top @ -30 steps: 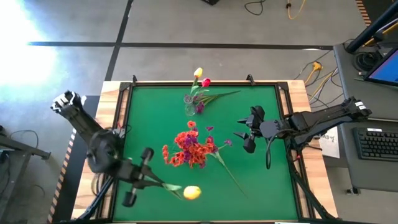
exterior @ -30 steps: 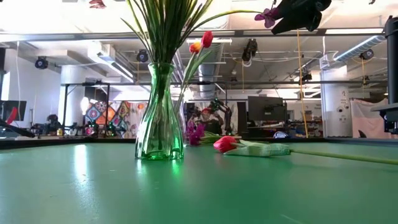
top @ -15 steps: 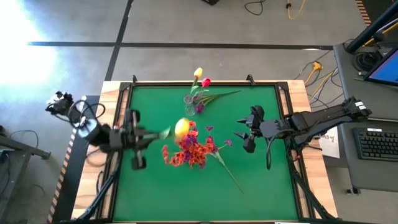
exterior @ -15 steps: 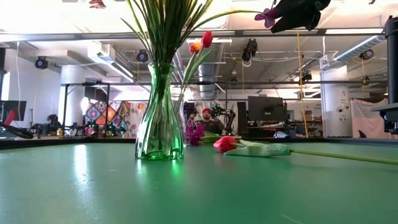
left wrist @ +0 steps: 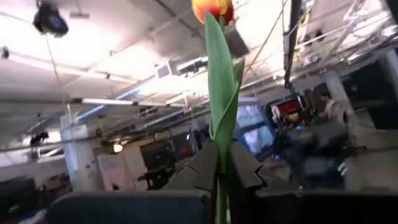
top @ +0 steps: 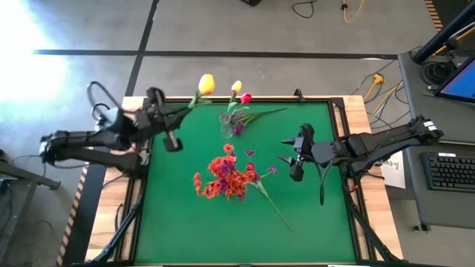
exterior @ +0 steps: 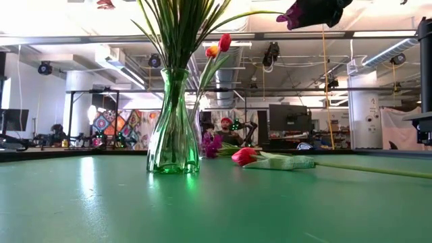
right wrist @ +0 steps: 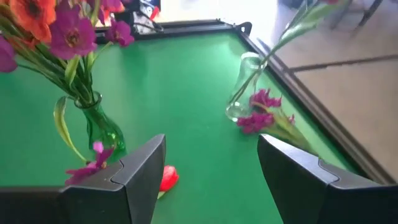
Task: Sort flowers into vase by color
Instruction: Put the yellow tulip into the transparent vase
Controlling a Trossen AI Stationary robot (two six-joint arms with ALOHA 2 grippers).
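Observation:
My left gripper (top: 177, 117) is over the table's far left corner, shut on a yellow tulip (top: 206, 83). The small clear vase (top: 225, 123) stands near the far edge and holds a yellow tulip (top: 236, 87) and a pink-red tulip (top: 246, 98). A purple spray (right wrist: 264, 116) lies at the vase's foot. A green glass vase (exterior: 173, 121) at the table's middle holds the orange-red sprays (top: 226, 178) and some purple ones. One pink-red tulip (exterior: 244, 156) lies on the cloth. My right gripper (top: 291, 159) hovers open to the right of the green vase. My left gripper pinches the yellow tulip's green stem (left wrist: 221, 177) between its two fingers (left wrist: 205, 168), below the long leaf. The stem stands straight out past the fingertips and the bloom (left wrist: 213, 7) is at its far end. The whole flower is lifted clear of the table.
The green table has a raised dark rim (top: 245, 98) with wooden borders at left and right. A long green stem (top: 274, 208) lies toward the near right. Open cloth shows along the near edge and at the left. People and screens show in the room behind.
My left gripper has swung from the table's near left part, past the green vase, up to the far left corner. It carried the yellow tulip along, and the bloom now points toward the far edge. It stayed shut throughout.

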